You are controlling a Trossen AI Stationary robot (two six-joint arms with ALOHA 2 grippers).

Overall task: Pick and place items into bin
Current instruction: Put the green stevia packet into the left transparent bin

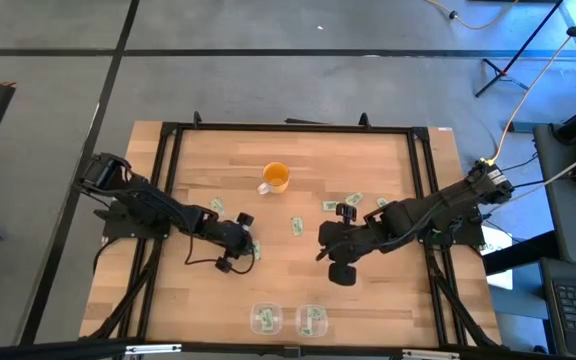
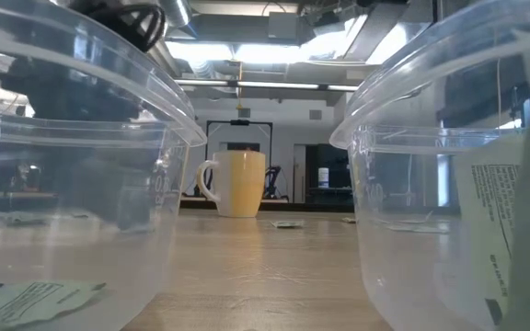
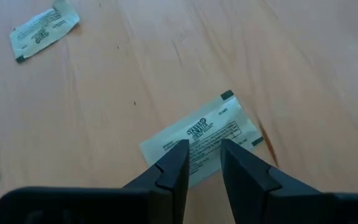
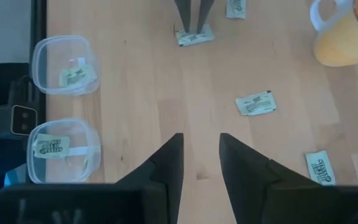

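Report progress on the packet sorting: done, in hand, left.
Done: one packet lies in each clear bin. In hand: the left gripper is open, fingers straddling a packet flat on the table, not yet lifted. The right gripper hovers open and empty. Left: several packets near the orange cup.

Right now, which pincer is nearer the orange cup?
Left, narrowly. The left pincer is down at a packet on the table, below and slightly left of the orange cup in the high view. The right pincer hangs open, a little farther off, below and right of it.
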